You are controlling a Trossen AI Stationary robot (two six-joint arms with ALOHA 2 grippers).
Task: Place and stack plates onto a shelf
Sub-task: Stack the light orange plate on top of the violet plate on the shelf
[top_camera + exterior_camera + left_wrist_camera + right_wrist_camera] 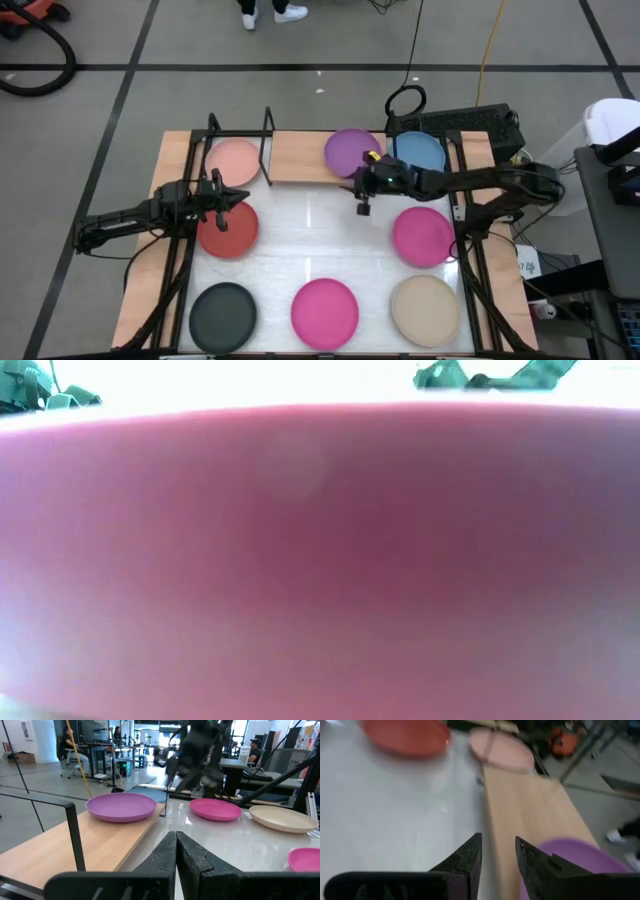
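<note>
Shelf: the small rectangular light-wood shelf (300,158) on a thin black metal frame runs along the far edge of the white tabletop (320,240).
On the shelf: the round flat purple plate (352,152) lies at its right end, overhanging the edge a little; the light pink plate (234,161) lies on the tabletop just left of the shelf, between the black frame bars.
Beside the shelf: the round blue plate (417,152) sits just right of the purple one, off the board as far as the high view shows.
Still on the tabletop: light pink plate, red plate (229,230), black plate (223,312), magenta plate at centre front (324,311), second magenta plate (423,236) on the right, beige plate (426,309).
Right claw (363,197): empty, fingers slightly apart, at the shelf's front edge just beside the purple plate.
Left claw (232,197): fingers pressed together on nothing, hovering over the far rim of the red plate.
Likely step: purple plate looks placed; blue seems the next to stack.
Risk, purple plate: its overhang means a nudge from the right claw could tip it off the board.
Risk, stacking: a plate set off-centre on it could slide off the shelf end.
Risk, left side: the frame bars beside the pink plate could snag a plate brought in low.
</note>
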